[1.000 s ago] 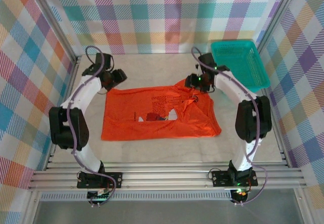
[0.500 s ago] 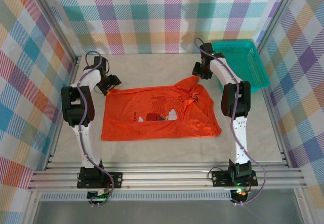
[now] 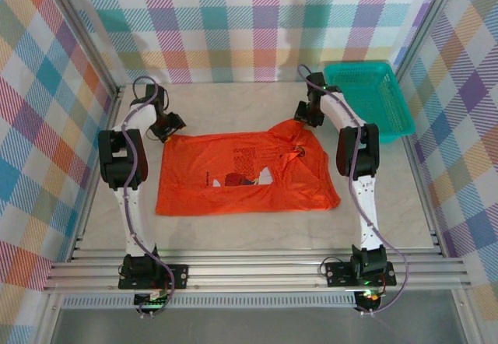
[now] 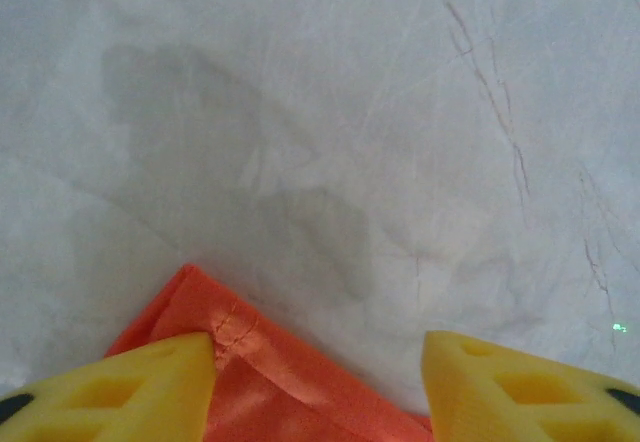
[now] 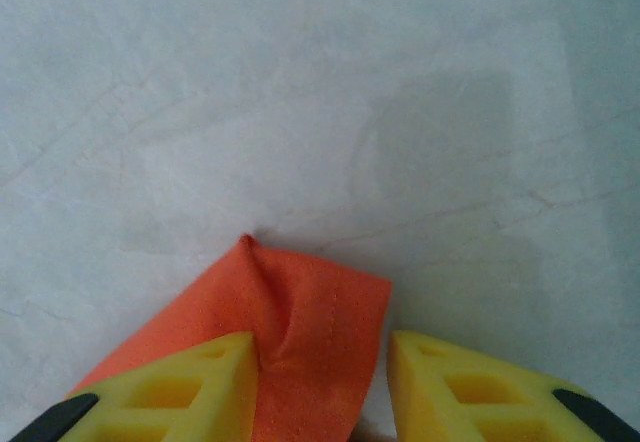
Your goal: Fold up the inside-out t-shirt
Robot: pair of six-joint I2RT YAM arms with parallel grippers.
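The inside-out t-shirt [image 3: 194, 174] lies spread flat in the middle of the table, bright orange-red, with a small print near its centre. My left gripper [image 3: 166, 125] sits low at the shirt's far left corner. In the left wrist view that hemmed corner of the t-shirt [image 4: 270, 362] lies between the yellow fingers [image 4: 130, 387] of my open left gripper [image 4: 320, 362], touching the left one. My right gripper [image 3: 303, 114] is at the far right corner. There a creased flap of the t-shirt [image 5: 310, 312] lies between the jaws of my open right gripper [image 5: 320, 362], with a small gap to the right finger.
A teal basket [image 3: 369, 95] stands at the back right, close behind the right arm. Pale marbled table [image 3: 233, 227] surrounds the shirt. Plaid walls close in the back and sides, and an aluminium rail [image 3: 257, 270] runs along the near edge.
Both arms have drawn their elbows in and stand more upright. Each gripper has settled onto its far shirt corner, and both pairs of jaws have narrowed.
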